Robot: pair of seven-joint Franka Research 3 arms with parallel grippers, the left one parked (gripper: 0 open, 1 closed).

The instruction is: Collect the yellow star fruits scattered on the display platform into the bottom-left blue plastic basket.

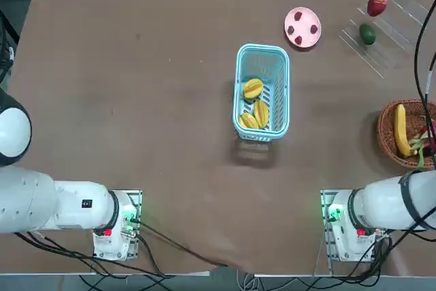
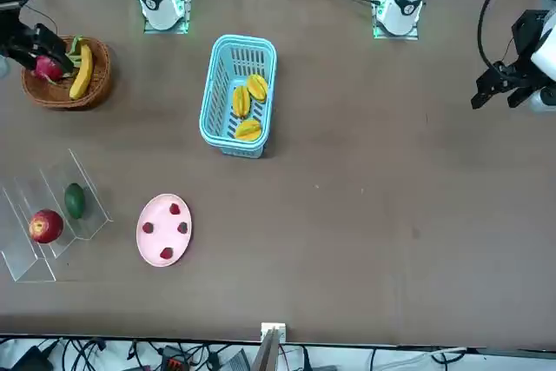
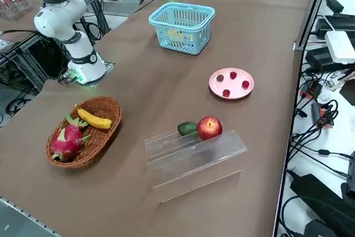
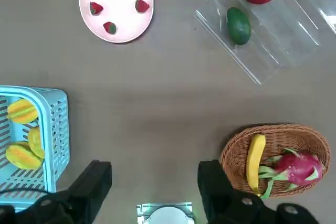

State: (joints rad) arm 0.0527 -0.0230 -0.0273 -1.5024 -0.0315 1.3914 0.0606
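Note:
Three yellow star fruits point(image 1: 253, 88) point(image 1: 261, 112) point(image 1: 248, 120) lie together inside the light-blue plastic basket point(image 1: 263, 52) at mid-table. They also show in the front view point(image 2: 248, 129) and the wrist view point(image 4: 21, 156). The clear display platform point(image 1: 388, 39) point(image 3: 194, 156) at the far right holds only a red apple point(image 1: 377, 5) and a green fruit point(image 1: 368, 34). My right gripper point(image 4: 156, 184) hangs high over the table, between the blue basket point(image 4: 58, 129) and the wicker basket. It is open, with nothing between its fingers.
A round wicker basket point(image 1: 390, 142) near the right edge holds a banana point(image 1: 402, 129) and a pink dragon fruit point(image 3: 65, 141). A pink plate point(image 1: 302, 17) carrying several small red berries sits beyond the blue basket. Cables and boxes line the table's far side.

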